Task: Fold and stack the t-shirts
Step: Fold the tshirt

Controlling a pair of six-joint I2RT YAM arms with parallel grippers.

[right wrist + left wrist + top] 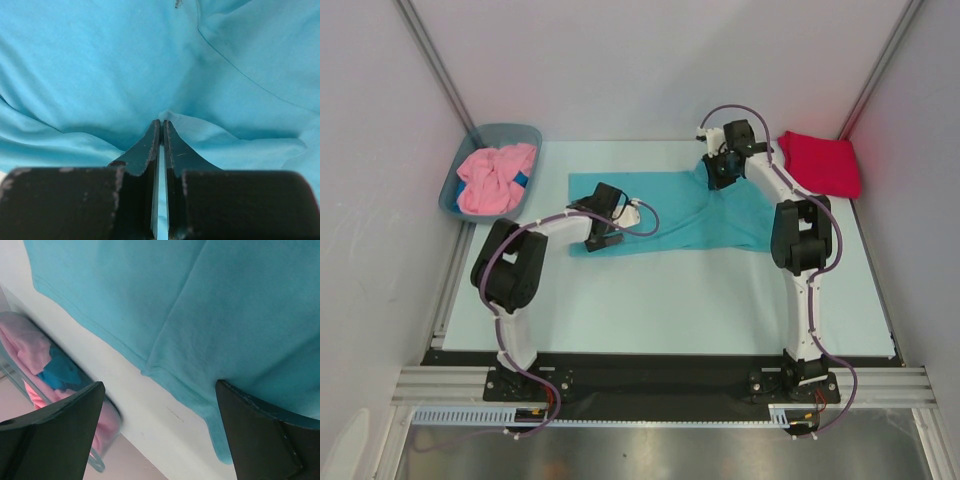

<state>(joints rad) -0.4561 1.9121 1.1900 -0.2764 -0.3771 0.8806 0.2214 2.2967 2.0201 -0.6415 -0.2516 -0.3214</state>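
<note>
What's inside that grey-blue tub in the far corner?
A crumpled pink t-shirt fills the tub, with a scrap of blue cloth poking out at its side. Whatever lies beneath them, and the tub's bottom, is covered.

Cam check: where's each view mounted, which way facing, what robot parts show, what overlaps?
Top external: above, behind the bases, facing down at the table; left arm, right arm whole; turquoise t-shirt, red t-shirt, tub holding pink t-shirt.
Left wrist: wrist-mounted, facing down past the open left pincer at the turquoise hem, tub beyond.
Right wrist: wrist-mounted, facing along the shut right pincer pinching turquoise cloth.
Shared: turquoise t-shirt in all; tub in top and left wrist.
</note>
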